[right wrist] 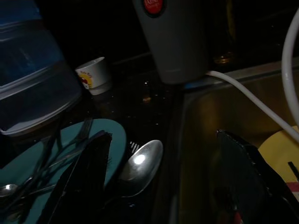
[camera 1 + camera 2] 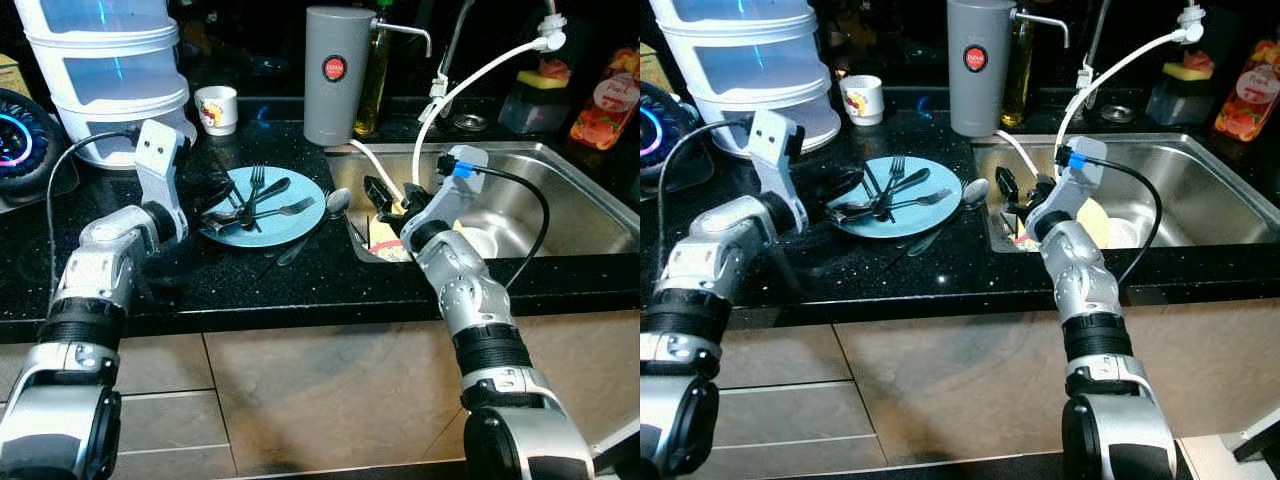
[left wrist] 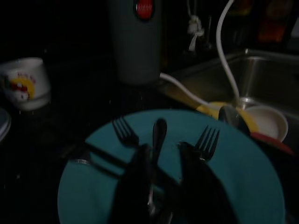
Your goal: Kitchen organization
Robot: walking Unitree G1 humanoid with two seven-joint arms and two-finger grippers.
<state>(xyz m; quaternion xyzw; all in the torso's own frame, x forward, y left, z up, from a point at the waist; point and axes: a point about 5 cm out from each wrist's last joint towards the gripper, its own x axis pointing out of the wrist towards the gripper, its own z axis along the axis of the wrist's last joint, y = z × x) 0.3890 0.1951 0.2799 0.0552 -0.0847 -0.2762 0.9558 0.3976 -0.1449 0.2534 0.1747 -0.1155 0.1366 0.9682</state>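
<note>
A teal plate [image 2: 300, 190] lies on the black counter and holds forks [image 2: 256, 183], a spoon and a dark-handled knife, all crossed over one another. My left gripper [image 2: 218, 203] reaches onto the plate's left side. In the left wrist view its fingers [image 3: 135, 186] stand slightly apart, straddling the cutlery handles. A large spoon [image 2: 336, 204] rests on the counter between the plate and the sink. My right gripper [image 2: 385, 200] hovers at the sink's left rim. It is open wide, and the spoon [image 1: 140, 165] lies to its left.
The steel sink [image 2: 570, 215] holds a yellow plate [image 2: 1095, 215] and a white bowl. A white hose [image 2: 470, 85] hangs over it. Behind stand a grey canister [image 2: 335, 75], an oil bottle [image 2: 374, 70], a white cup [image 2: 216, 108] and stacked white containers [image 2: 105, 70].
</note>
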